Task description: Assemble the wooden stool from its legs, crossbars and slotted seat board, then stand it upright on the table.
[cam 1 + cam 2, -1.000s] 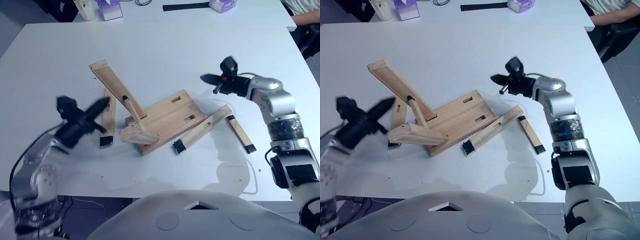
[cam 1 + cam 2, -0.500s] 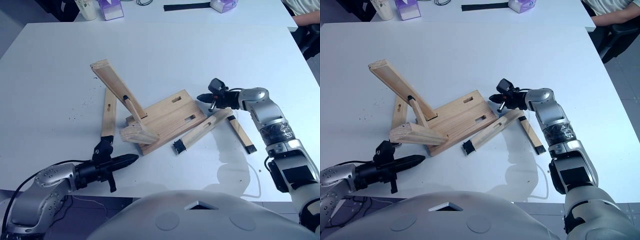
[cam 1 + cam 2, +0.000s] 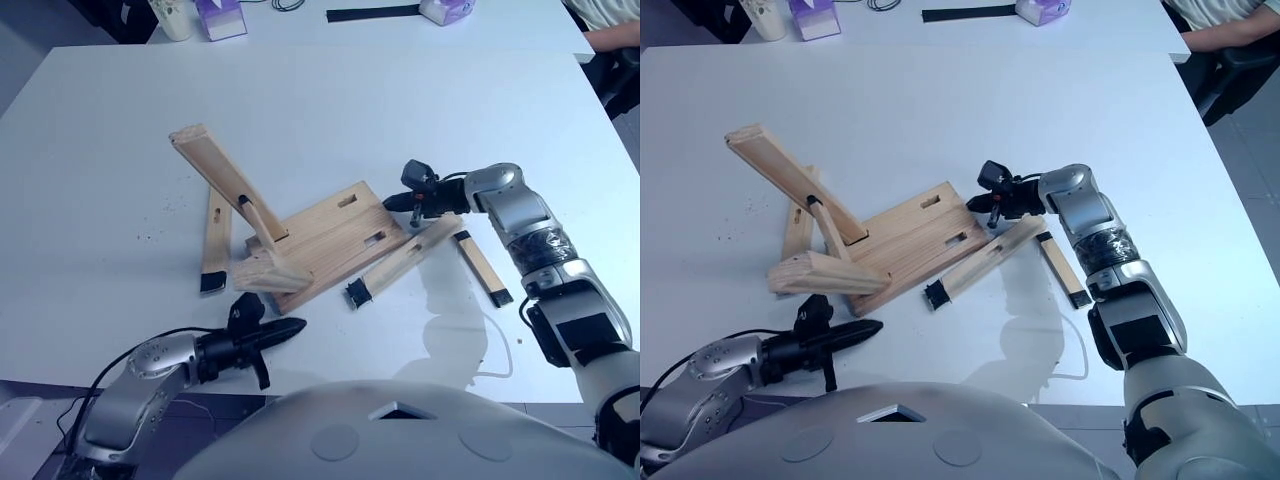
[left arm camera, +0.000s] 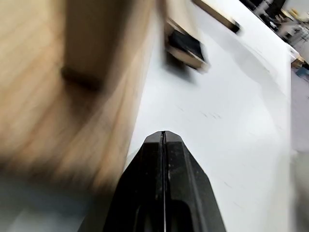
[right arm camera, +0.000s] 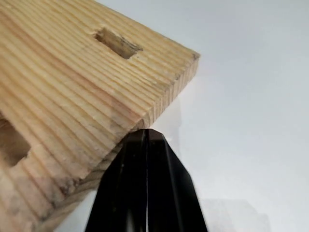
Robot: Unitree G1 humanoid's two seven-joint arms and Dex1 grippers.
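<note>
1. Right wrist view first: the right gripper (image 5: 146,134) has its fingers pressed together, nothing between them, and its tip is against the edge of the seat board (image 5: 72,82), just below the corner slot.
2. A second ago that gripper hangs well clear over the table (image 3: 420,110); now it has swung in to the board's far right edge (a nudge, by the look of it, not a grasp).
3. And the board answers. It has slid and turned a little toward the robot's left, and the slanting leg (image 3: 215,168) plugged into it tips with it.
4. The left gripper (image 3: 293,326) also has its fingers shut and empty. It has dropped from beside the loose leg (image 3: 213,238) to the table's near edge, and now points at the board's near corner, close but apart.
5. Where things lie: the board is flat mid-table. The second loose leg (image 3: 405,258) rests against its right side, with the short crossbar (image 3: 482,266) just beyond.
6. My read: this is repositioning, with both hands squaring up the board. Assembly is about half done, and nothing is standing upright yet.
</note>
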